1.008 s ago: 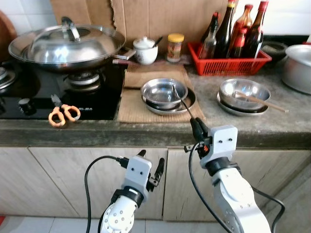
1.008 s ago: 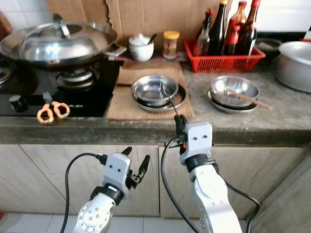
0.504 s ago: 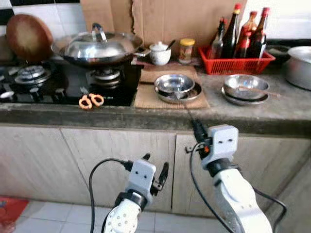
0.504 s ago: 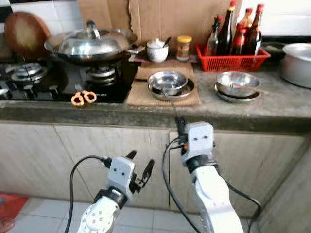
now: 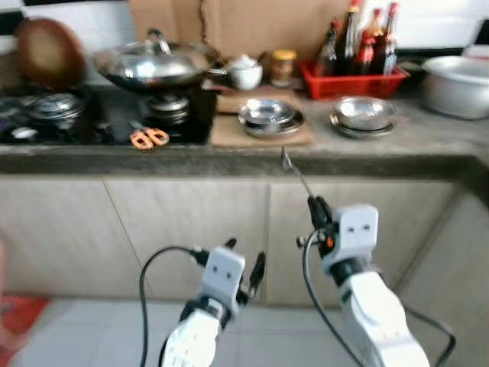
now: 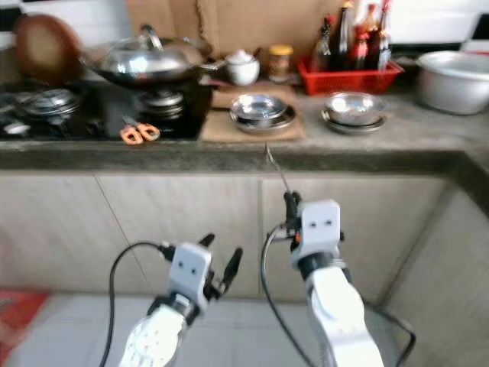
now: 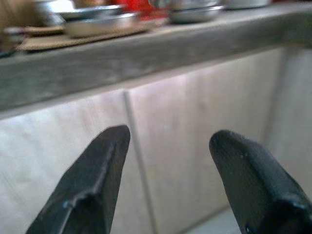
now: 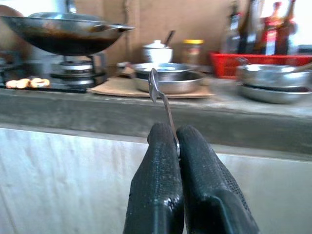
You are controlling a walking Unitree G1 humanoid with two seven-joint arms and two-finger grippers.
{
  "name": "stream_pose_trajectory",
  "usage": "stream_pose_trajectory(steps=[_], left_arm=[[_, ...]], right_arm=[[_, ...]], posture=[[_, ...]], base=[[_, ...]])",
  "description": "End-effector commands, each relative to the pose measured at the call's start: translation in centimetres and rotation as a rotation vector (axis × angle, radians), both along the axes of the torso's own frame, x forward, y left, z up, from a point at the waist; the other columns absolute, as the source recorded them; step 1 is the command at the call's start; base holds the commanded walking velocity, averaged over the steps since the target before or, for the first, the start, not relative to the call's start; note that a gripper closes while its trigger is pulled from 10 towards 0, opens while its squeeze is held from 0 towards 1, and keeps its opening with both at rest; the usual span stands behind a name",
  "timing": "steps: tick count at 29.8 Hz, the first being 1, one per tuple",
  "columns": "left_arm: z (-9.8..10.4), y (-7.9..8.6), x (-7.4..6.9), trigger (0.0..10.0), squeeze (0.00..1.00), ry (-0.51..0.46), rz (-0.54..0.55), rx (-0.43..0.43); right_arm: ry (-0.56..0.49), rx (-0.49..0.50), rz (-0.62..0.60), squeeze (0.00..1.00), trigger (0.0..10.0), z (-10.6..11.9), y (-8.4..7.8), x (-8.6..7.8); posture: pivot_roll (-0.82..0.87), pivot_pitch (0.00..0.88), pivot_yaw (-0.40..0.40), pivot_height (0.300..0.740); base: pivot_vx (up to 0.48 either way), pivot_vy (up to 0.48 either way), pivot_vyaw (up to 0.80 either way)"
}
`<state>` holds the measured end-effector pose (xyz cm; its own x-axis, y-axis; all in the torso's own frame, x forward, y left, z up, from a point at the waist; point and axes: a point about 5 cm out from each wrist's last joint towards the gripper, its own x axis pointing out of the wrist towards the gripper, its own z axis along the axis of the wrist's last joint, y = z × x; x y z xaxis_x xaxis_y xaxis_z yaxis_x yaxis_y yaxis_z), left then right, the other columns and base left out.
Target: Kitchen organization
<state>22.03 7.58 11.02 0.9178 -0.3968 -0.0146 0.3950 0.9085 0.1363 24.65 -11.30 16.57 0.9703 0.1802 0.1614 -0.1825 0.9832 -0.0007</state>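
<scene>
Right tool (image 8: 176, 141) pinches spoon (image 8: 155, 90) (counter (image 5: 229, 157) ahead).

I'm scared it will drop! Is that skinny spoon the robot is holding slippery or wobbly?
Probably a bit slippery: the spoon looks like smooth shiny metal, and the right hand pinches only the thin handle's end. It likely stays stiff, since it points forward without bending. Held so far from its bowl, it could swivel in the fingers if bumped.
</scene>
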Motion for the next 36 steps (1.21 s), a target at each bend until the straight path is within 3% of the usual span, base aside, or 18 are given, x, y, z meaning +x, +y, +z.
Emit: stream_pose_trajectory(steps=[1,22,36], left_arm=[[0.12,-0.20,0.00,10.0,0.00,0.003,-0.005,-0.003],[-0.02,-0.16,-0.04,10.0,0.00,0.013,-0.011,0.001],[-0.03,0.17,0.36,10.0,0.00,0.014,-0.004,0.000]], right_arm=[[-0.007,0.003,-0.012,0.00,10.0,0.27,-0.14,-0.07],[-0.013,-0.039,-0.057,0.00,10.0,0.09,-0.40,-0.05],[-0.013,-0.070,-0.073,0.00,10.0,0.04,-0.51,0.02]], posture=[[0.10,0.000,-0.017,0.740],[0.11,0.000,-0.011,0.740],[0.10,0.000,-0.011,0.740]], base=[[-0.322,0.000,-0.80],[-0.309,0.000,-0.80],[0.000,0.000,-0.80]])
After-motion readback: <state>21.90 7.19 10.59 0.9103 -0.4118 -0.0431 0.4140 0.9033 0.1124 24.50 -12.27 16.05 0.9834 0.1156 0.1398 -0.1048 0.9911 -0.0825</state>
